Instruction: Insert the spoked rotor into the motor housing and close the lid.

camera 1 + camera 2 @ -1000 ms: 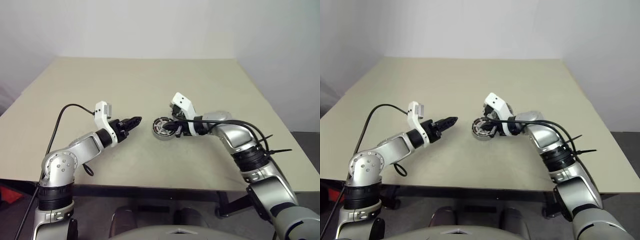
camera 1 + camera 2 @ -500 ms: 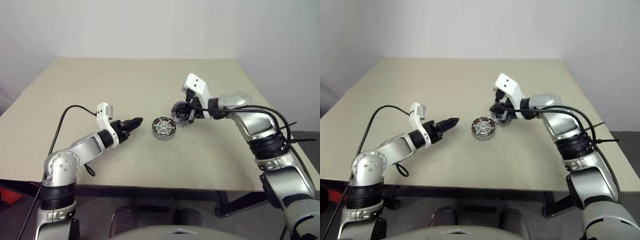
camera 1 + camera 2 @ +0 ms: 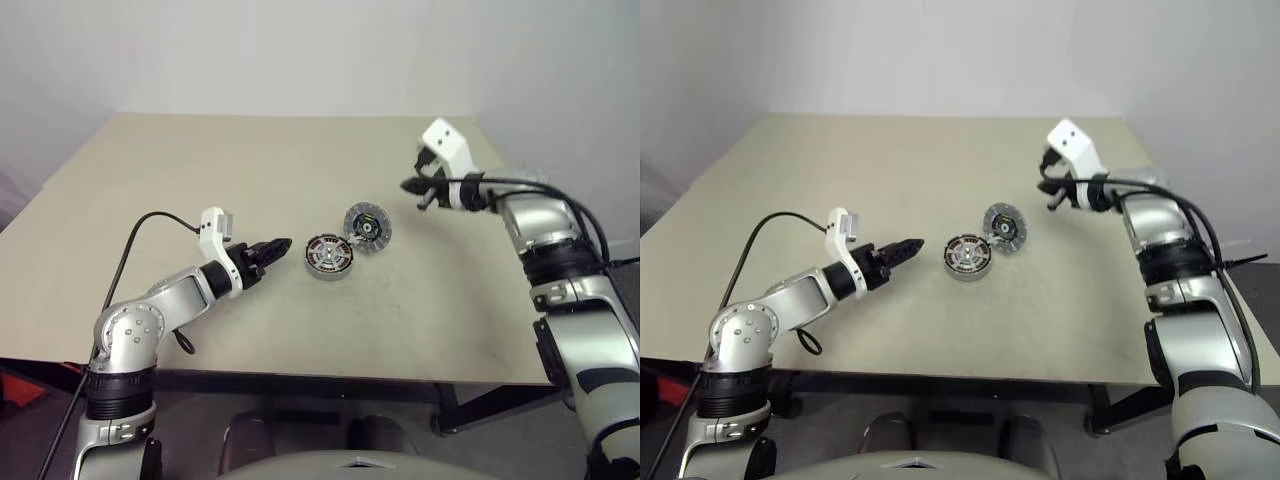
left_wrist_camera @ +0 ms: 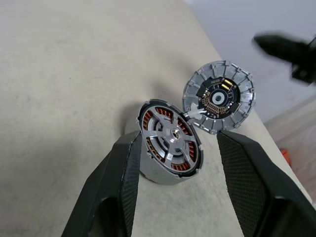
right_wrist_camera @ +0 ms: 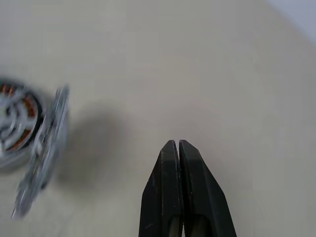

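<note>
The motor housing (image 3: 329, 256) stands on the table's middle, and the spoked rotor (image 4: 170, 143) sits inside it, silvery spokes over copper windings. The lid (image 3: 367, 227), a grey disc with yellow marks, stands tilted on edge against the housing's far right rim. My left gripper (image 3: 280, 246) hovers just left of the housing, open and empty; in the left wrist view its fingers (image 4: 123, 168) frame the housing. My right gripper (image 3: 408, 186) hangs above the table, right of the lid and apart from it, shut on nothing, as its fingertips (image 5: 170, 148) show.
The beige table (image 3: 200, 170) stretches wide on all sides of the parts. A black cable (image 3: 150, 225) loops from my left arm over the near left part of the table.
My right gripper has pulled away from the housing, up and to the far right. The lid, which it was at half a second ago, now leans on the housing. The left arm stayed put.
</note>
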{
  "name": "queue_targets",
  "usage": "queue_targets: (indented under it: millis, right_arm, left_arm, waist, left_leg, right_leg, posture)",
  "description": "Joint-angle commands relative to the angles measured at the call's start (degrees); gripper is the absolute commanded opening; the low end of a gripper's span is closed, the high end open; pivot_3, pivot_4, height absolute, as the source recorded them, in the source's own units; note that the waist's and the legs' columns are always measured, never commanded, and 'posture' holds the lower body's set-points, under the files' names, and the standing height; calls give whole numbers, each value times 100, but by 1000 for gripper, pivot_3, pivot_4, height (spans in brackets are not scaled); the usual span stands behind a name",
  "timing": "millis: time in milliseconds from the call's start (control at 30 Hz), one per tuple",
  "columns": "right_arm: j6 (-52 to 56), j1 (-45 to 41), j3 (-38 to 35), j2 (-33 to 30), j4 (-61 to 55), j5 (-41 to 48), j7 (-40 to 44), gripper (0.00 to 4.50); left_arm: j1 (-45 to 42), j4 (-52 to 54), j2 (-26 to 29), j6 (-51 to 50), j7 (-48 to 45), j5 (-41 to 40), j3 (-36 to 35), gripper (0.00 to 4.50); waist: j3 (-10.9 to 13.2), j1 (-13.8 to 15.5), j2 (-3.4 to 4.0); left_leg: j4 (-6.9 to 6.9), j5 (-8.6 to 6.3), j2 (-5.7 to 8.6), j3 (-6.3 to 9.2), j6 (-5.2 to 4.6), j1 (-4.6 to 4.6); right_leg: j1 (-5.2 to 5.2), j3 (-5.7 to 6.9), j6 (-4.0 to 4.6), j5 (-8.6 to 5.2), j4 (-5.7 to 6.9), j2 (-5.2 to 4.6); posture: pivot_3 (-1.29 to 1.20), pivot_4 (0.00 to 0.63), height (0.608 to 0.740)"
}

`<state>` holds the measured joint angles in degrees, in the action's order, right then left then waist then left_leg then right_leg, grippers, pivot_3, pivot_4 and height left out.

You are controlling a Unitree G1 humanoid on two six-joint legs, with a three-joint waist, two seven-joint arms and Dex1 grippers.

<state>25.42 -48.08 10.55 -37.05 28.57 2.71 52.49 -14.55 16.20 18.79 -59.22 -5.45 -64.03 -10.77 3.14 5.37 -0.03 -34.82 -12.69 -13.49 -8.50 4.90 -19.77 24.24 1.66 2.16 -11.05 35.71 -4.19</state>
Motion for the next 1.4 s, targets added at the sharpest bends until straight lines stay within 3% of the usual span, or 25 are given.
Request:
queue_targets:
  millis: [33,700,1000,1400]
  right_arm:
    - [-118,17,-55,14,79,-123,-74,11]
    - [1165,513,-42,598,-1977,558,391,11]
    - [1402,512,32,826,-2275,694,283,11]
    - [1637,836,324,1737,-2039,637,-354,11]
  left_arm:
    - [-66,287,57,-17,-266,-300,-107,2565]
    - [-184,-62,365,-2,-236,-204,-388,2565]
    - [-218,-119,349,46,-205,-123,-434,2565]
    - [-422,-279,449,86,-205,-3,-602,2565]
  waist:
    - [4,-3,6]
    - [6,-6,14]
    - [6,-6,14]
    - [6,-7,13]
  left_leg:
    - [-2,0,1,0,0,0]
    - [-6,0,-3,-1,-1,6]
    - [-5,0,-3,-1,0,6]
    - [-2,1,-2,-1,3,6]
  right_leg:
    - [0,-1,0,0,1,0]
    - [0,-2,2,1,7,1]
    - [0,-2,2,1,7,1]
    - [0,-2,1,1,6,1]
  posture:
    - [0,0,740]
    - [0,0,740]
    - [0,0,740]
    - [0,0,740]
